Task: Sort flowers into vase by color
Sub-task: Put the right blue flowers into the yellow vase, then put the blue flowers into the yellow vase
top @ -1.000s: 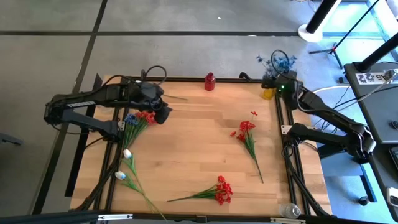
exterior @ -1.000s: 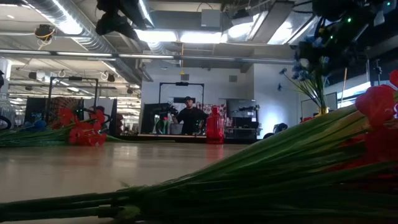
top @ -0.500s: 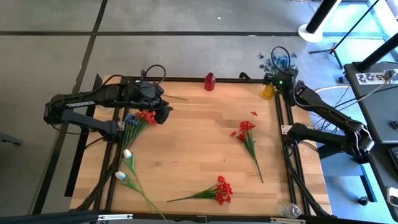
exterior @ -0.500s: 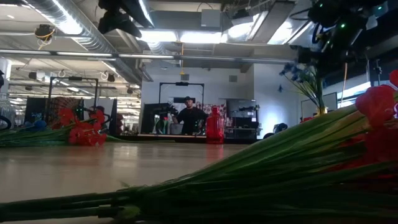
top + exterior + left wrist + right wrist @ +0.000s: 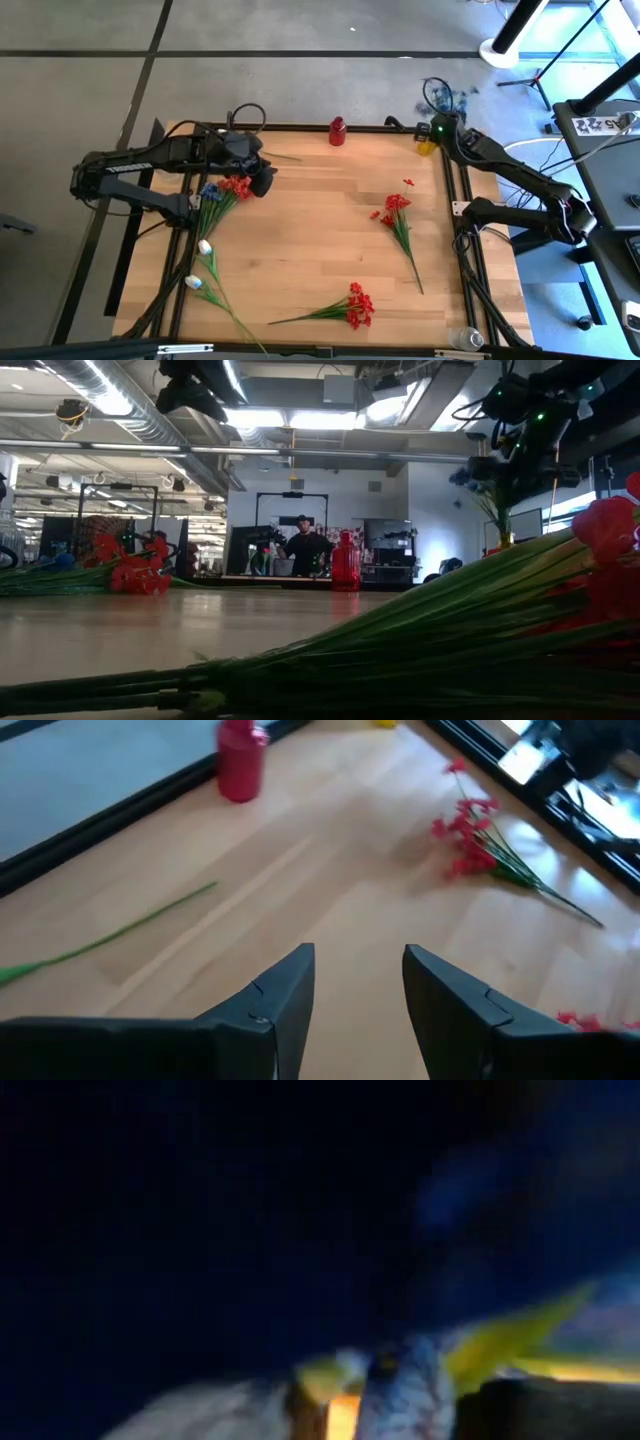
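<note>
1. The high view is evenly lit and sharp; the counter (image 5: pixel 310 230) shows soft, short shadows.
2. The low view is dim in front, with bright ceiling lights (image 5: pixel 290 418) glaring behind; the nearest stems (image 5: pixel 400 640) are blurred.
3. The left wrist view is bright and slightly soft.
4. The right wrist view is almost black and heavily blurred.

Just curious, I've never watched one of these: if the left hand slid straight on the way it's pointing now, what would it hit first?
Probably nothing soon. The left hand, open, points across bare table. The red vase and a red flower spray lie off to either side, though depth is hard to judge.
</note>
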Robot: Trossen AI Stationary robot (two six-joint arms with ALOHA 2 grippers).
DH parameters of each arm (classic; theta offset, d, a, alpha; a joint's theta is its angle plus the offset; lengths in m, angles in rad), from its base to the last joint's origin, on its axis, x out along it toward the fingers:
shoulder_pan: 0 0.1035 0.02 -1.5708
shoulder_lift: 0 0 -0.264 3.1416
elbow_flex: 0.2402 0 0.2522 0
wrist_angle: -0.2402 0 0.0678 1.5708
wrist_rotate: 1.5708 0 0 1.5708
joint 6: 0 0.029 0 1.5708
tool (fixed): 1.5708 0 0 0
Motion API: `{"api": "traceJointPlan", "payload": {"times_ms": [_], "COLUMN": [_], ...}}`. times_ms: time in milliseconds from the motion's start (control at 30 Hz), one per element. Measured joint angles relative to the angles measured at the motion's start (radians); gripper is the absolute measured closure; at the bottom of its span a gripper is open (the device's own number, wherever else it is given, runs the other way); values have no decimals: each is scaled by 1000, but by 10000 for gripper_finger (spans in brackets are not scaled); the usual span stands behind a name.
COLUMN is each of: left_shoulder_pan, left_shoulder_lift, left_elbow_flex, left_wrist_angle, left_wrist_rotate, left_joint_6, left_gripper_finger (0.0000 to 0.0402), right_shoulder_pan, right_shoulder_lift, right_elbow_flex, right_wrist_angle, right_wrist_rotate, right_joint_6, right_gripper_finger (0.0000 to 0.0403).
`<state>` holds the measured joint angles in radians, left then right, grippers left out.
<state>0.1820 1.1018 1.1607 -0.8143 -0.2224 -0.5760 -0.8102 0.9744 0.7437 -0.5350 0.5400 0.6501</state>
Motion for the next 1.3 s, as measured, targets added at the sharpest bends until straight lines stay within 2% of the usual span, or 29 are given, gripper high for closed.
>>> {"api": "traceJointPlan", "payload": {"times_ms": [100,233,400,533,667,867,933,1100,1300], "left_shoulder_pan": [52,139,194,189,101,-108,-144,-54,109], "left_shoulder_lift": [14,41,77,85,83,90,95,154,260], "left_elbow_flex": [0,-43,-121,-177,-180,-133,-131,-157,-292], "left_wrist_angle": [-7,3,16,71,-8,-334,-449,-636,-609], "left_wrist_rotate": [-5,-13,-56,-65,-12,48,72,143,237], "left_joint_6": [-51,-161,-233,-237,-277,-461,-518,-514,-410], "left_gripper_finger": [238,220,216,215,222,227,227,227,227], "right_shoulder_pan": [1,31,104,168,240,333,360,404,407], "right_shoulder_lift": [-42,-108,-191,-246,-291,-353,-364,-365,-364], "right_elbow_flex": [0,0,0,0,0,0,0,0,0], "right_wrist_angle": [-35,-89,-125,-117,-101,-90,-90,-90,-91], "right_wrist_rotate": [-37,-36,0,6,6,13,28,52,6], "right_joint_6": [0,1,0,0,0,-11,-22,-36,-78], "right_gripper_finger": [273,201,151,144,144,143,143,143,143]}}
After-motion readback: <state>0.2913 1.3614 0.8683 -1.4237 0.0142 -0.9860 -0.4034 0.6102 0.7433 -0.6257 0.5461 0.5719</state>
